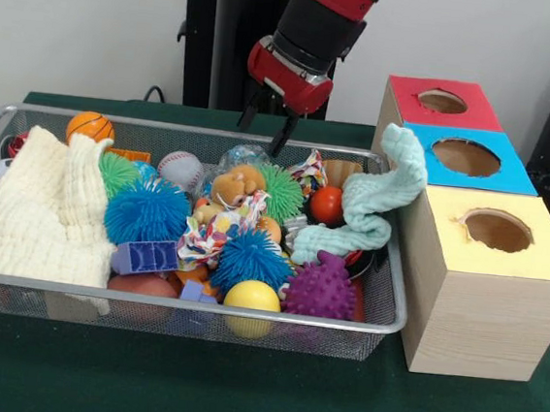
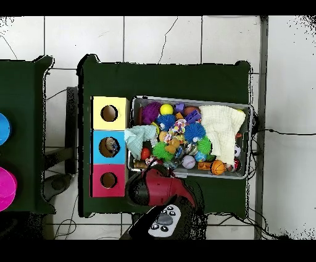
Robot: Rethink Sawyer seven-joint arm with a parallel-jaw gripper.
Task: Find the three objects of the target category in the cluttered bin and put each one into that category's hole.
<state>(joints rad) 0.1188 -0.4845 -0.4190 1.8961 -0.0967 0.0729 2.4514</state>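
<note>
The wire mesh bin (image 1: 245, 312) is full of toys; it also shows in the overhead view (image 2: 250, 142). My gripper (image 1: 266, 132) hangs open and empty just above the bin's far rim, near the middle. Right below it a see-through bluish plastic bottle (image 1: 244, 154) lies partly hidden behind a stuffed toy. No other bottle shows among the clutter. The blue-topped hole (image 1: 465, 156) is the middle one of the wooden box, right of the bin. In the overhead view something pale shows inside this hole (image 2: 110, 146). There the arm (image 2: 157, 188) hides the gripper.
The red-topped hole (image 1: 442, 101) and the yellow-topped hole (image 1: 497, 230) flank the blue one. A mint cloth (image 1: 373, 201) drapes over the bin's right rim against the box. A cream cloth (image 1: 46, 203) covers the bin's left. Spiky balls (image 1: 148, 211) fill the middle.
</note>
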